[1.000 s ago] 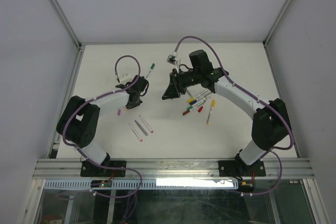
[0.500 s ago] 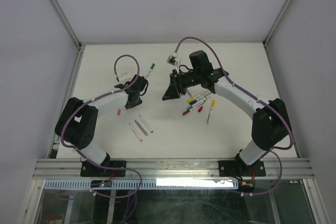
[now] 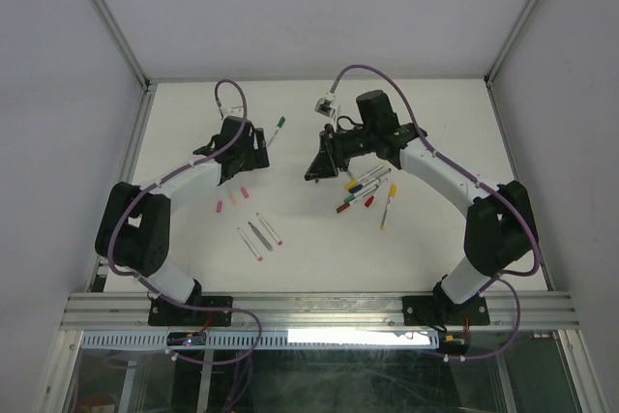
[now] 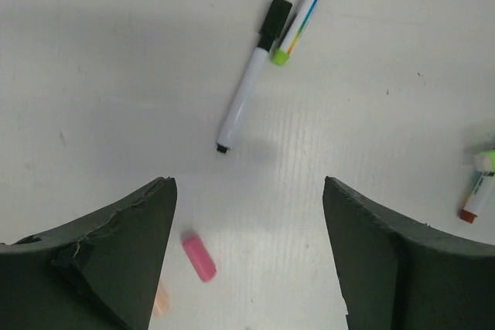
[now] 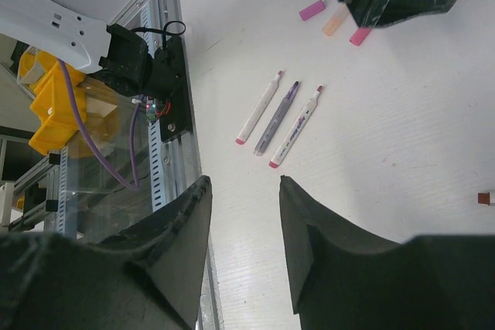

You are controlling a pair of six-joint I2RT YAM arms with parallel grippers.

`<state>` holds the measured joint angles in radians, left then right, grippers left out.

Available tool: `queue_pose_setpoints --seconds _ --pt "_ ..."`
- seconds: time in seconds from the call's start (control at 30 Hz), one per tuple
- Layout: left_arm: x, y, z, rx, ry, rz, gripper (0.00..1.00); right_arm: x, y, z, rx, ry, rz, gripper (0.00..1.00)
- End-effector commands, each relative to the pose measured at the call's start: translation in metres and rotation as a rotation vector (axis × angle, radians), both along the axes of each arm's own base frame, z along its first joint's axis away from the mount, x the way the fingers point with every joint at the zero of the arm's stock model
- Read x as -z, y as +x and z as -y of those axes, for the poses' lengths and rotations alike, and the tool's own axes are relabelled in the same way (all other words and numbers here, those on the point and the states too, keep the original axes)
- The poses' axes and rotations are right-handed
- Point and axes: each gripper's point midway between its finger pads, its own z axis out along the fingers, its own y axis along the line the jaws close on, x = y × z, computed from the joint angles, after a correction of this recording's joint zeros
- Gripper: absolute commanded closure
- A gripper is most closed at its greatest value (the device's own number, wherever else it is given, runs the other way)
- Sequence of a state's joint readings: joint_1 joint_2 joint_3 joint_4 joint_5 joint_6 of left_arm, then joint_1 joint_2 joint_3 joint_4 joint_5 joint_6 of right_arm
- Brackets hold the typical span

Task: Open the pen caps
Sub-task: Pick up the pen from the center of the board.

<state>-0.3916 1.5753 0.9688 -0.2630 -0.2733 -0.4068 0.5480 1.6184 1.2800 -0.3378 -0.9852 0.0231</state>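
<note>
Left fingers (image 4: pixel 116 253) have sprung wide — empty above a pink cap (image 4: pixel 199 257) on the tabletop (image 4: pixel 116 75) — right fingers (image 5: pixel 332 253) half-parted, empty.

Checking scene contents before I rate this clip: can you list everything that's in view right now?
row of pens: three, white or grey barrels, pink or purple ends, near side, left of centre
loose caps: three, two pink and one peach, just beyond that row
pen cluster: several overlapping, count unclear; yellow, green and red ends; right of centre
green-ended pen: one, far side, left of centre
black-ended pen: one, white barrel, beside the green-ended pen
table: one, white
yellow bins: count unclear, below the table's near edge
left gripper: one, dark, open, empty
right gripper: one, dark, open, empty
</note>
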Motion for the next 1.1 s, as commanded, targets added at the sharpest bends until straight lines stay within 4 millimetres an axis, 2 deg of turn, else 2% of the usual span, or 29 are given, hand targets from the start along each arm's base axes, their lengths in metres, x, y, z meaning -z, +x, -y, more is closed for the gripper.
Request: queue_pose_setpoints --seconds 0.0,0.1,0.23,0.43,0.67,0.87,1.07 --pt "-0.022 0.045 0.009 0.164 -0.032 0.098 0.25 -0.022 0.002 0.003 -0.023 0.050 0.072 0.57" --pt "-0.015 0.057 0.001 0.170 -0.013 0.063 0.32 -0.021 0.006 0.006 -0.017 0.046 0.072 0.57" --pt "0.000 0.069 -0.002 0.180 0.022 0.008 0.47 -0.019 0.011 0.010 -0.006 0.041 0.065 0.57" --pt "0.016 0.077 0.000 0.190 0.043 -0.043 0.51 -0.014 0.016 0.012 0.002 0.035 0.050 0.57" --pt "0.034 0.080 0.004 0.207 0.042 -0.101 0.61 -0.010 0.017 0.012 0.002 0.030 0.034 0.57" --pt "0.040 0.076 0.003 0.200 0.041 -0.124 0.72 -0.010 0.016 0.012 0.000 0.032 0.036 0.57" --pt "0.045 0.072 -0.002 0.181 0.060 -0.142 0.77 -0.012 0.016 0.012 0.000 0.035 0.037 0.57"
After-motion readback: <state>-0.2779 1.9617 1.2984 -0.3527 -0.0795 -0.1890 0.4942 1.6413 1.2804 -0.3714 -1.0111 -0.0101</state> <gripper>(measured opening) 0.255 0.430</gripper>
